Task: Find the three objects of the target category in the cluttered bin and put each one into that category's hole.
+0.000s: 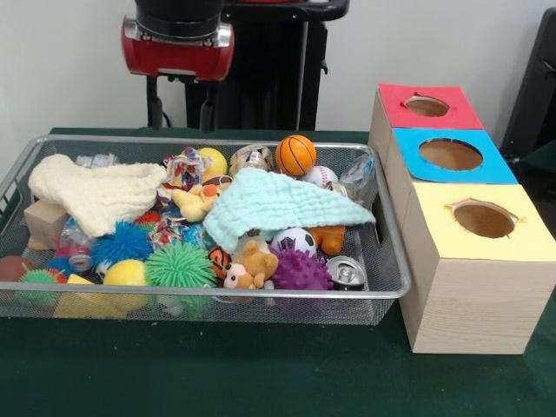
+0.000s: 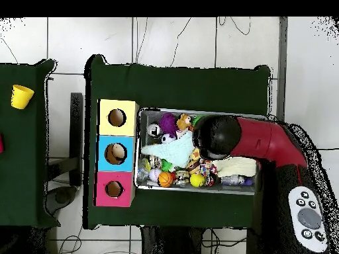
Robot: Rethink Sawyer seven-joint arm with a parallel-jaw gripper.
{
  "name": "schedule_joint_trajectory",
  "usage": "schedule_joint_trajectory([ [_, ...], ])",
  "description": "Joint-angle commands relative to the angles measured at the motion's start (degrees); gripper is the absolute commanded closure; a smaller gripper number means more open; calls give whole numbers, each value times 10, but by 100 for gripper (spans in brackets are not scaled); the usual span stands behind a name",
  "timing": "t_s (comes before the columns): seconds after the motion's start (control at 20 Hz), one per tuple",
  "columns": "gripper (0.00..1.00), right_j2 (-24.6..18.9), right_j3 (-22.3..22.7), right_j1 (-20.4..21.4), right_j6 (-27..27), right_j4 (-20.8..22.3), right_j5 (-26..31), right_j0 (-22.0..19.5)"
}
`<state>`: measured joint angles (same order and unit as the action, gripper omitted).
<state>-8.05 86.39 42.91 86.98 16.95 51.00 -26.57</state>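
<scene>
The wire mesh bin [image 1: 217,295] is full of toys, cloths and cans. One crushed clear bottle [image 1: 95,160] lies at its back left corner, and it also shows in the overhead view [image 2: 235,180]. Another piece of crushed clear plastic [image 1: 360,172] lies at the back right, by the rim. A third clear bottle [image 1: 75,247] lies partly buried at the left, under the cream cloth. My gripper [image 1: 182,111] hangs open and empty above the bin, left of the middle. The blue-surround hole [image 1: 450,155] tops the middle box; it also shows in the overhead view [image 2: 116,153].
A mint cloth [image 1: 278,204] and a cream cloth [image 1: 95,193] cover part of the pile. Shiny cans [image 1: 347,272] lie among balls and plush toys. The red-surround hole [image 1: 426,106] and the yellow-surround hole [image 1: 483,219] flank the blue one. In the overhead view my arm [image 2: 265,142] covers the bin's right part.
</scene>
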Motion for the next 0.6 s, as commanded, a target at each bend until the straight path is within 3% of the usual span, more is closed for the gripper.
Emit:
schedule_joint_trajectory([
  [0.05,0,-59,15,2,-71,26,22,16],
  [0.25,0,-49,44,10,-24,18,11,41],
  [0.6,0,-15,109,13,83,14,-85,91],
])
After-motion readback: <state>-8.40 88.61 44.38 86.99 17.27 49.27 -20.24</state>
